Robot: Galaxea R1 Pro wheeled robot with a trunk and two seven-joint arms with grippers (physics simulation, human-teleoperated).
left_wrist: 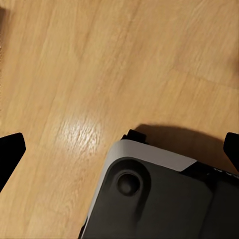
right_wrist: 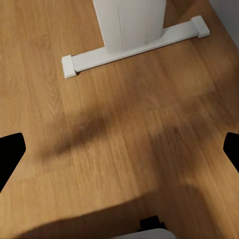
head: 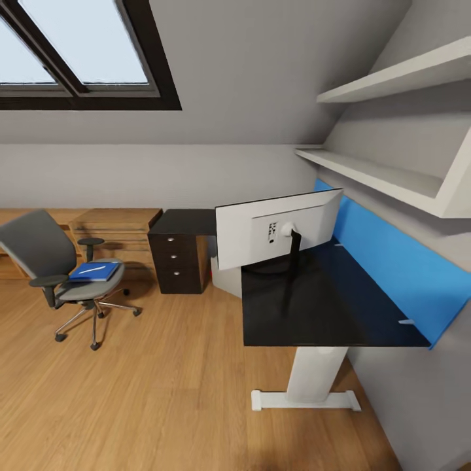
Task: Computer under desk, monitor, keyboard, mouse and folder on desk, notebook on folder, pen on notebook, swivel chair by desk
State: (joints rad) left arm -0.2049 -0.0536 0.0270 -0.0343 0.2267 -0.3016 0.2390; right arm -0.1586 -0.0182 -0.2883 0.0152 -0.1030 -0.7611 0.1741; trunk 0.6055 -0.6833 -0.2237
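Note:
The monitor (head: 278, 232) stands on the glossy black desk (head: 327, 307) with its pale back turned toward me. Under the desk, beside the black drawers (head: 176, 258), a pale box that looks like the computer (head: 226, 278) peeks out. At the left the grey swivel chair (head: 36, 245) stands apart from the desk. On its seat lies the blue folder (head: 98, 271) with the thin white pen (head: 88, 268) on top. Keyboard, mouse and notebook are out of view. My left gripper (left_wrist: 119, 152) and right gripper (right_wrist: 119, 152) hang open over the wooden floor, holding nothing.
The desk's white leg and foot (head: 317, 376) (right_wrist: 134, 45) stand on the floor close to my right gripper. My own base (left_wrist: 159, 199) lies under the left gripper. A light wooden drawer unit (head: 118, 229), a blue wall panel (head: 392, 261) and wall shelves (head: 386, 176) border the room.

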